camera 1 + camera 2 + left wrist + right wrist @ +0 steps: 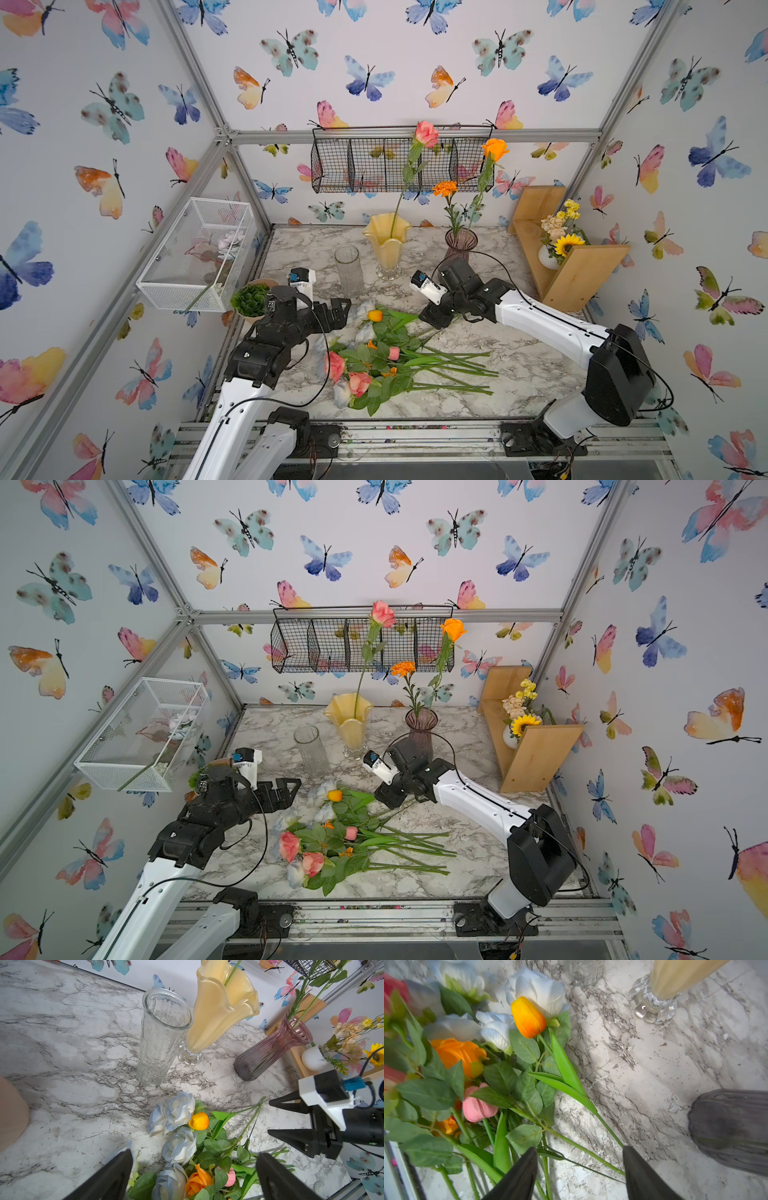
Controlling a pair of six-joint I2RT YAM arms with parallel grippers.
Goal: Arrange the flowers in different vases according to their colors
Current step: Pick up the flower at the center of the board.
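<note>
Flowers (386,357) lie heaped; print on camera mount (429,289) seems unreadable.

A potted succulent (250,300) sits at the worktop (519,365)'s left edge; at its back right corner a wooden shelf (582,272) holds a small white vase (545,258) (sunflower and yellow blooms (567,244) inside).

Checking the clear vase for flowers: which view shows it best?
Left wrist view: the clear vase is close, its mouth faces the camera, no stems inside. Both top views show it small; the right wrist view, only its blurred base.
</note>
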